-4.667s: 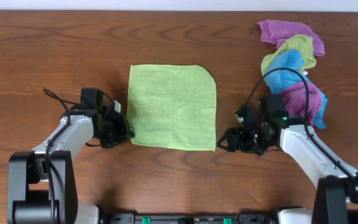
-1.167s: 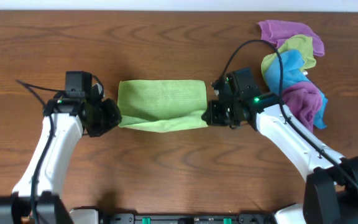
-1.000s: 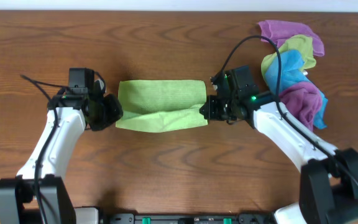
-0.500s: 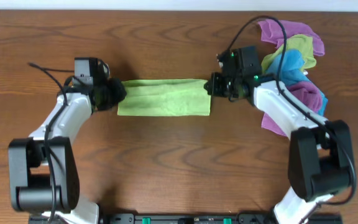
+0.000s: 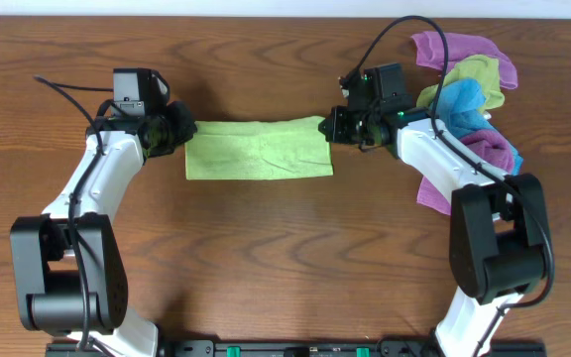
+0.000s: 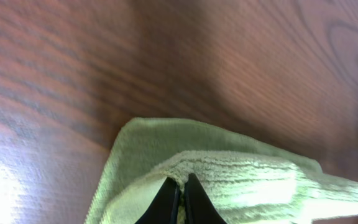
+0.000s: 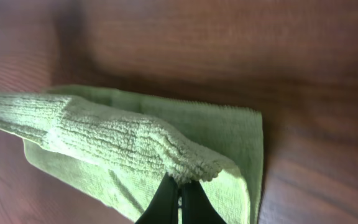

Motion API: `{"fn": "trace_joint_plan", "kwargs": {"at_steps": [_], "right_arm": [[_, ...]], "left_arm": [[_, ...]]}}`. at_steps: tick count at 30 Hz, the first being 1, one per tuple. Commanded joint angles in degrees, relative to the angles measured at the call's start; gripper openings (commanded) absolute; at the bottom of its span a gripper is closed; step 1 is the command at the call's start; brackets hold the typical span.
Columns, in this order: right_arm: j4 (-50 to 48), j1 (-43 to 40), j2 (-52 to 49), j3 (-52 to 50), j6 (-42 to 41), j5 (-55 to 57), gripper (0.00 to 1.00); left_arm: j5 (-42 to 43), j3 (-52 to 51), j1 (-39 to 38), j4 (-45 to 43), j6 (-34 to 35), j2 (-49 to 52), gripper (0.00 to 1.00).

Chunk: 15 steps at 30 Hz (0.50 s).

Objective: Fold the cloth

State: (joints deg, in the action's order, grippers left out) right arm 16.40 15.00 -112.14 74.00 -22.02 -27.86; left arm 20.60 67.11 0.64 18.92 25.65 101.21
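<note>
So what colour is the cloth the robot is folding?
The cloth is plain light green, with no pattern. The overhead view shows it best.

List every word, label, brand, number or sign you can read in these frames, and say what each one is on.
No readable text in any of the three views.
The green cloth, the pile of coloured cloths and the wooden table are unmarked.
The left arm and the right arm show no legible label or number.
</note>
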Motion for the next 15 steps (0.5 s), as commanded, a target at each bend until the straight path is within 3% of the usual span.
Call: {"fn": "trace_joint_plan", "kwargs": {"at_steps": [1, 15], "right_arm": [[-0.59, -0.31, -0.28, 1.01, -0.28, -0.90, 0.01], [13.66, 0.07, -0.28, 1.01, -0.63, -2.56, 0.01]], "left_arm": [[-2.05, 0.94, 0.33, -1.16, -1.25, 2.05, 0.06], [-3.08, 0.94, 0.59, 10.49, -3.82, 2.60, 0.06]]}}
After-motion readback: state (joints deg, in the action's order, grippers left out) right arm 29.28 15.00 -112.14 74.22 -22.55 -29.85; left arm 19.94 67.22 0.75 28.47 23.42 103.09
